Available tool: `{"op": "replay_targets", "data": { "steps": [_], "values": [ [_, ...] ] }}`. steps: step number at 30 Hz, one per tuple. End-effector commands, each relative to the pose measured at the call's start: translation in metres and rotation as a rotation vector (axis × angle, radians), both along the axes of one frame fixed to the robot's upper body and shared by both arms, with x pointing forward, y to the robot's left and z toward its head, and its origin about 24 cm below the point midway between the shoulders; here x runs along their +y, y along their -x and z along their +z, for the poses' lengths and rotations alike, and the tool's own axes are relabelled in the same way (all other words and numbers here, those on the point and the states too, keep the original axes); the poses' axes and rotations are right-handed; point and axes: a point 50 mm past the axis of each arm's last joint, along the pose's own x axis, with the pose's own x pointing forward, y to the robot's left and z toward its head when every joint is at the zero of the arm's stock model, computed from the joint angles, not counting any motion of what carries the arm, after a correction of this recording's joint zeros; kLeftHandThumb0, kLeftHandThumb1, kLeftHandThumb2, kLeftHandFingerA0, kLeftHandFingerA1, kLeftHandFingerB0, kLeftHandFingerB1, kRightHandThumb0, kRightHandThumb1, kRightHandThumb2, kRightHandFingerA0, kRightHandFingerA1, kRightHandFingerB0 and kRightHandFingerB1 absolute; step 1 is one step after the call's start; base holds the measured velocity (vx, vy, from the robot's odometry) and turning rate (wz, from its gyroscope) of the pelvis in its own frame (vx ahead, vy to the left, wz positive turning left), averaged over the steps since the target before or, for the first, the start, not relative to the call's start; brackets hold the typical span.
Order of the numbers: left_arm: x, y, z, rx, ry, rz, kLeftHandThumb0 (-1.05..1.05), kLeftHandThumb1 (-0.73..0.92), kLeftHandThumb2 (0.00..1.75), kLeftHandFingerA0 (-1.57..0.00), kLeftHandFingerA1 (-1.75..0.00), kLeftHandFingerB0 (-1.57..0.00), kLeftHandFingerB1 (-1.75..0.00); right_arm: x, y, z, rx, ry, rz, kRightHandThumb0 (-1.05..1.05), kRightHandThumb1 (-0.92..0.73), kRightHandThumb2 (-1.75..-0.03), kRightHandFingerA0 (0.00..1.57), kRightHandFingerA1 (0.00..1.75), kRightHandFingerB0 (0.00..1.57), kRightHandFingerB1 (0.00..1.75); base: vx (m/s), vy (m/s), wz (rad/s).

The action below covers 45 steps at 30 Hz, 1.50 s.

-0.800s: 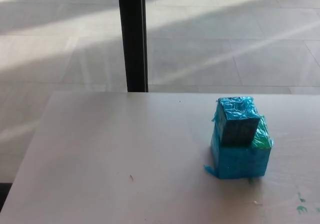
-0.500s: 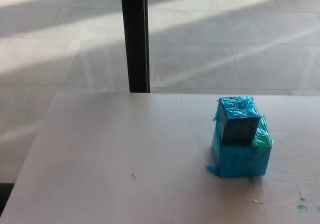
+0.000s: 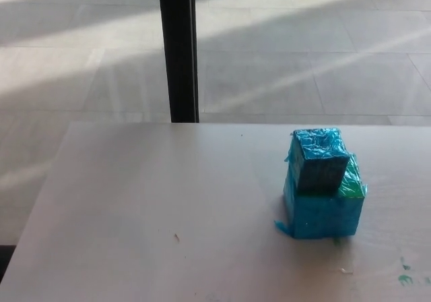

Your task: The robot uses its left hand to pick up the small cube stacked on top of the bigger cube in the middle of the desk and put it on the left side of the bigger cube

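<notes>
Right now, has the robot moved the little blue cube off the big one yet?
Not yet. Nothing looks done: the small cube wrapped in blue tape sits on top of the bigger blue and green taped cube on the pale desk. Nothing is in hand either, since neither robot hand shows in the picture. The whole job is left: reaching in with the left hand, lifting the small cube, and setting it on the desk to the bigger cube's left.

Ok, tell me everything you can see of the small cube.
The small cube is wrapped in shiny, wrinkled blue tape or film, darker on its front face. It sits upright on the bigger cube, toward that cube's left front part, leaving a green strip of top uncovered on the right. Nothing else touches it; no hand shows.
</notes>
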Motion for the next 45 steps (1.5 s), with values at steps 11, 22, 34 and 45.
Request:
{"op": "replay_targets", "data": {
  "steps": [11,22,34,45],
  "values": [
    [-0.145,-0.067,0.129,-0.071,-0.352,-0.341,-0.7,0.6,0.97,-0.49,-0.7,-0.17,-0.48,-0.011,0.005,0.009,0.027,0.032,0.019,-0.47,-0.56,-0.88,0.51,0.62,0.32,0.49,0.0,0.0,0.0],
    [-0.246,-0.08,0.141,-0.144,-0.426,-0.559,-0.74,0.76,0.63,-0.65,-0.71,-0.24,-0.37,-0.014,0.004,0.011,0.04,0.038,0.021,-0.43,-0.69,-0.6,0.57,0.53,0.39,0.34,0.0,0.0,0.0],
    [-0.361,-0.056,0.156,-0.253,-0.491,-0.813,-0.74,0.78,0.64,-0.71,-0.91,-0.22,-0.35,-0.009,0.004,0.017,0.026,0.026,0.055,-0.47,-0.56,-0.9,0.49,0.62,0.3,0.49,0.0,-0.001,0.01],
    [-0.388,-0.052,0.1,-0.117,-0.459,-0.904,-0.76,0.81,0.64,-0.45,-0.66,-0.24,-0.38,-0.013,0.003,0.013,0.034,0.018,0.037,-0.49,-0.55,-0.88,0.5,0.6,0.32,0.49,0.0,0.0,0.0]
  ]
}}
